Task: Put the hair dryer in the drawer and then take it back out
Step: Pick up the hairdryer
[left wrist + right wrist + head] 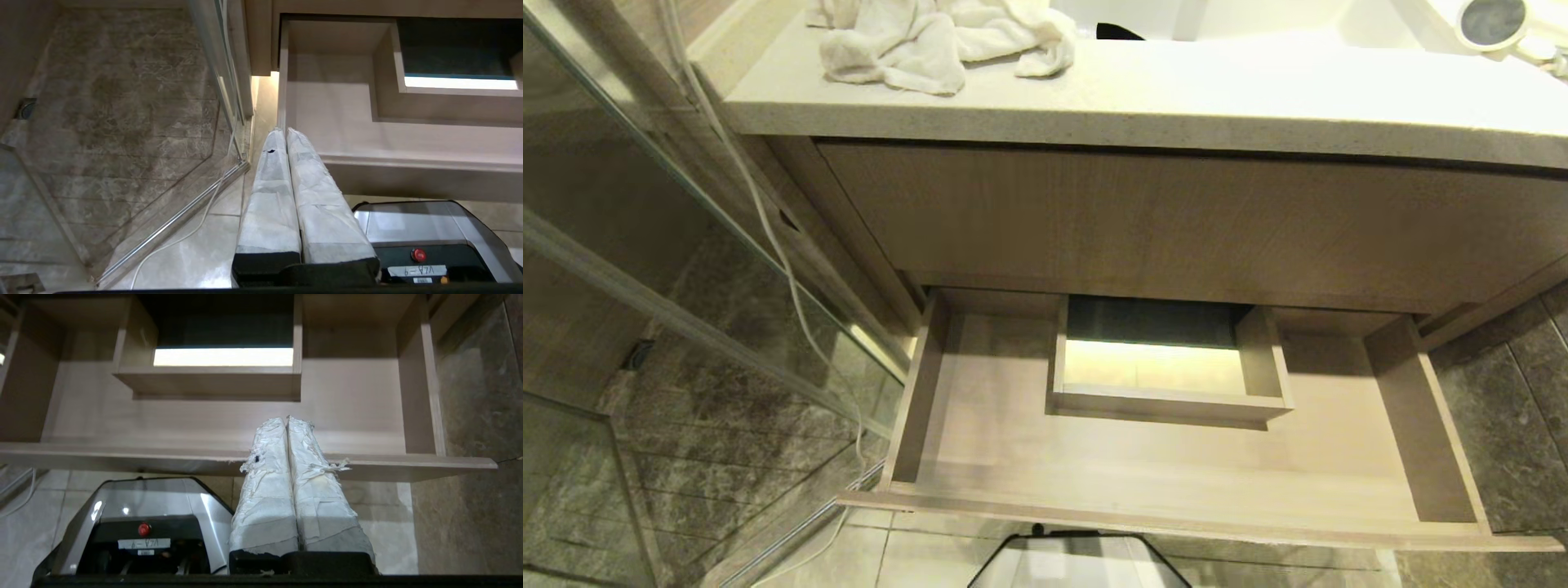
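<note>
Right now the drawer (980,457) stands pulled out with nothing inside, the hair dryer (1494,23) lies up on the countertop (1176,98), and both the left gripper (284,131) and right gripper (286,421) hang clenched, holding nothing.

The drawer (1176,482) is standing pulled out below me, its floor lying bare, so my fingers are finding open room on both sides and along the front. A boxed cutout (1168,400) is rising at mid-back, blocking the middle there. The worktop (1143,106) edge is overhanging the drawer's rear. A glass panel (686,269) is closing off the left side, with a white cord (792,278) hanging along it.
</note>
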